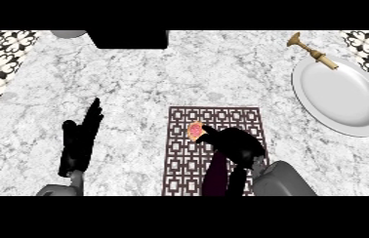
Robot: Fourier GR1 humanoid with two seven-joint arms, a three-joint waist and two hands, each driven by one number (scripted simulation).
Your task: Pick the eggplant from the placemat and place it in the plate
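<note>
So my right hand (234, 143) is curled over the eggplant (215, 176) on the placemat (180, 134), nothing lifted, the plate (328, 93) waiting far right.

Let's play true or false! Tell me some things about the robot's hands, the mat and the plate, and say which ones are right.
1. The eggplant lies on the placemat. True.
2. The plate has food on it. False: no food lies on it.
3. The right hand is over the placemat, by a small pink and orange thing. True.
4. The left hand holds the eggplant. False: it rests open on the counter, left of the placemat, holding nothing.
5. The plate sits on the placemat. False: it sits on the counter, to the far right.
</note>
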